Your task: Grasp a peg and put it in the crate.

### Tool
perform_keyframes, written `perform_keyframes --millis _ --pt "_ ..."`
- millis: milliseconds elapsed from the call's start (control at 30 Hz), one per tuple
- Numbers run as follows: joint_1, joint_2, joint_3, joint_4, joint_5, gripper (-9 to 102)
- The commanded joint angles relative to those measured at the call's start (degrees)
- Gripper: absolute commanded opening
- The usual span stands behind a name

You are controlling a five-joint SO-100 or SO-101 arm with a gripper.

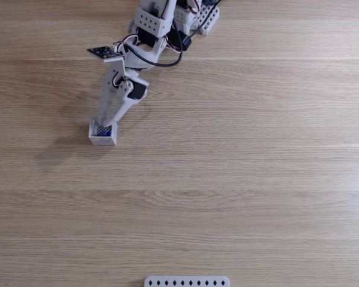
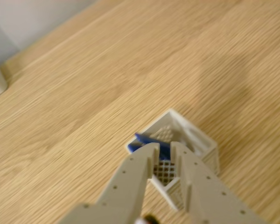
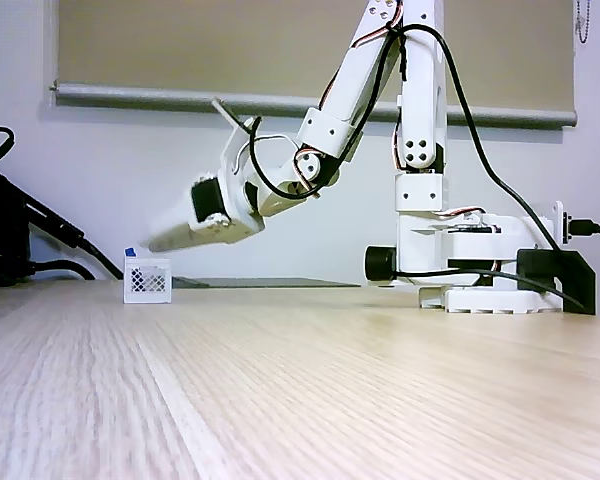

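Wood-grain desk (image 1: 239,179) stretches wide and bare around the crate (image 1: 102,134), with a white wall and a drawn roller blind (image 3: 280,50) behind it in a fixed view. We see the gripper (image 2: 164,148) poised just above the crate, fingers slightly parted and holding nothing. Inside the crate leans the blue peg (image 2: 151,142), one end poking above the rim. Well apart from the crate, a white perforated strip (image 1: 186,281) lies at the desk's near edge.

The table (image 1: 239,179) is pale oak-coloured wood with fine straight grain; the crate (image 2: 203,144) is white with lattice walls and a dark mesh floor; the peg (image 2: 151,142) is deep blue; the gripper (image 2: 164,148) is off-white plastic; the strip (image 1: 187,281) is white, dotted with dark diamonds; the cables (image 3: 460,110) are black.
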Motion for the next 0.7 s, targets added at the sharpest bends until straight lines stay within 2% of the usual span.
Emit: perform_keyframes --millis 0,133,467,567,667 --pt "-3.16 7.47 -2.11 8.61 6.06 -1" --pt "-7.38 15.73 -4.57 20.39 22.15 -1" --pt "-23.82 41.31 -5.45 50.62 75.32 0" --pt "-28.21 48.43 -5.01 58.1 86.04 0" --pt "-31.2 55.11 -4.92 65.39 89.38 0"
